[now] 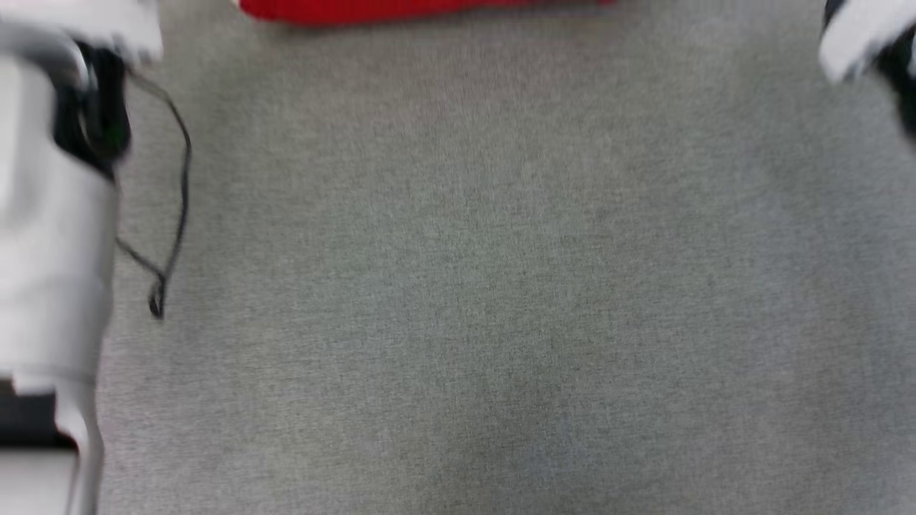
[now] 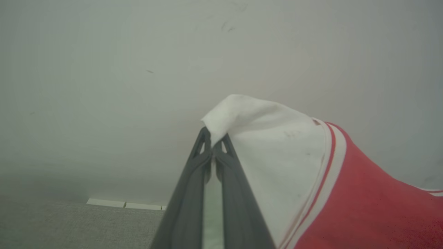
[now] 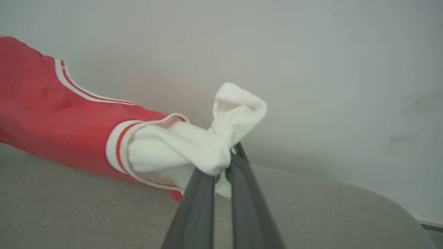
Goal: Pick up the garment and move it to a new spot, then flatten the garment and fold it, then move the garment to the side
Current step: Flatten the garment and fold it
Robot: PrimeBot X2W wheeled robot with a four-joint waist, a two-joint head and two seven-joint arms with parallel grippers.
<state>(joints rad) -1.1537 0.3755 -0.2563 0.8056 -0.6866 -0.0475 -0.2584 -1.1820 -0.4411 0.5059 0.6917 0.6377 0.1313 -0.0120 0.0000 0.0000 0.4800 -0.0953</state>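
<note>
- the left claw (image 2: pixel 213 145) was clamped tight on the tip of one sleeve (image 2: pixel 277 145), fingers together with only a corner of white cloth caught between them.
- the right claw (image 3: pixel 232 157) was pinched shut on the other sleeve (image 3: pixel 180 152), which bunched into a white knot above the fingertips.
- the shirt (image 1: pixel 422 8) was strung between the two claws and looked lifted off the grey surface (image 1: pixel 501 286). from the head camera i saw just its red lower edge at the very top of the frame, well ahead of me.
- i judged the sleeve-end grips were chosen so the red body would spread wide between the arms and come down flat, not land in a heap.
- both wrist cameras looked toward a pale wall (image 2: pixel 138 69), which told me the arms were raised and reaching forward.
- the head picture was blurred. my left forearm (image 1: pixel 50 236) sat at its left edge with a loose black cable (image 1: pixel 179 200) beside it, and a bit of the right arm (image 1: pixel 859 36) showed at the upper right.
- i took this as the carrying step: picked up, not yet laid at a new spot, with flattening and folding not begun.
- the risk i saw was thin cloth slipping from the left claw, given how little it held.
- i could not tell whether the grey surface was a desk or a floor.
</note>
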